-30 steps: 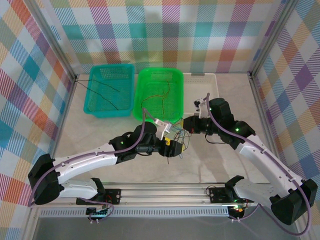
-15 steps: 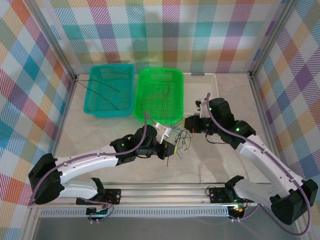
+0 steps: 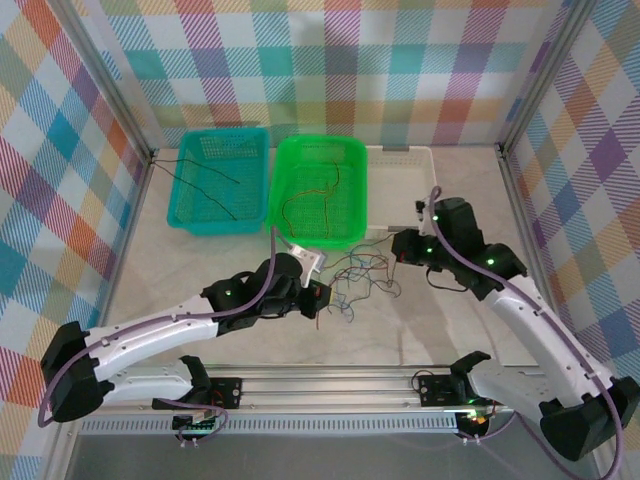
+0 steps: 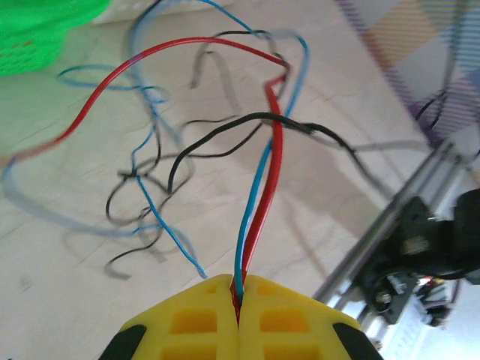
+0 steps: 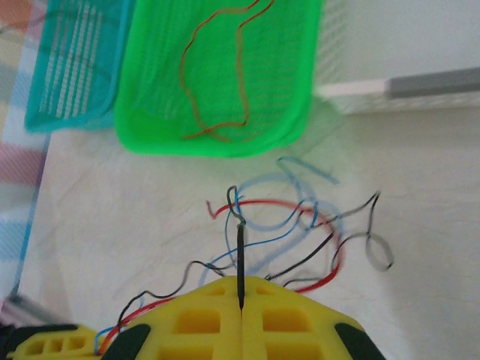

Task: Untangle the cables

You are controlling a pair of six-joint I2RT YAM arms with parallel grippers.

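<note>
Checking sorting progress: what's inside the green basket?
A brownish-orange wire lies looped on the floor of the green basket. Nothing sits on top of it. Whether a thin green wire lies there too cannot be told against the green mesh.

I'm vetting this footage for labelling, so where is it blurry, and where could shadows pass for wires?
Left wrist view: red wire crisp near the left end effector, smeared at the frame edge; grey shadows on the table mimic strands; green basket blurred. Right wrist view: black wire sharp, pale blue loops soft. Top external view: even light, cables hair-thin.
</note>
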